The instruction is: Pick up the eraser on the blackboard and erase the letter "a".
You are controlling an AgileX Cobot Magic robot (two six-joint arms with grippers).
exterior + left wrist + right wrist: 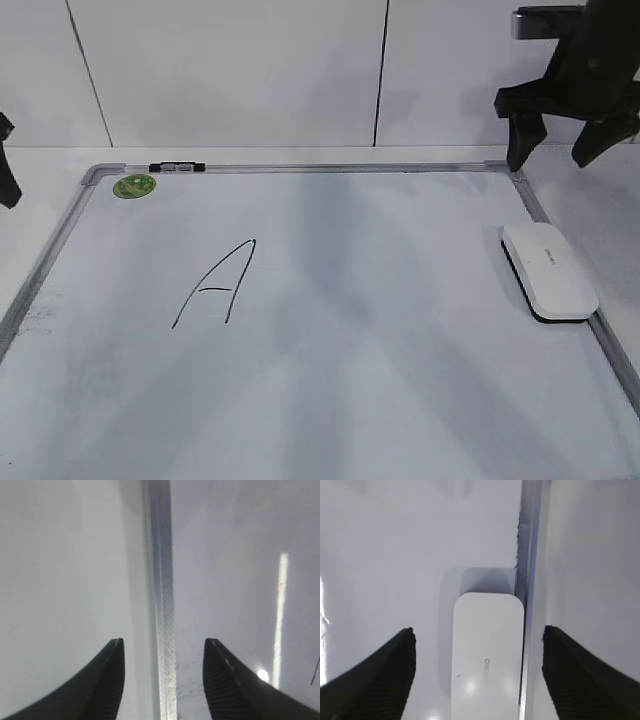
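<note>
Wide bare white lies across the near blackboard [330,380]. Farther back, the eraser [548,270] is lying against its right frame. The right gripper [560,150] is hanging open above it; the left gripper [162,645] is straddling the left frame, empty, jaws apart.

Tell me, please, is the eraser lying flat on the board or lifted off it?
Flat on the board: the eraser rests white side up against the blackboard's right frame, and the open right claw hangs above it, not touching.
</note>
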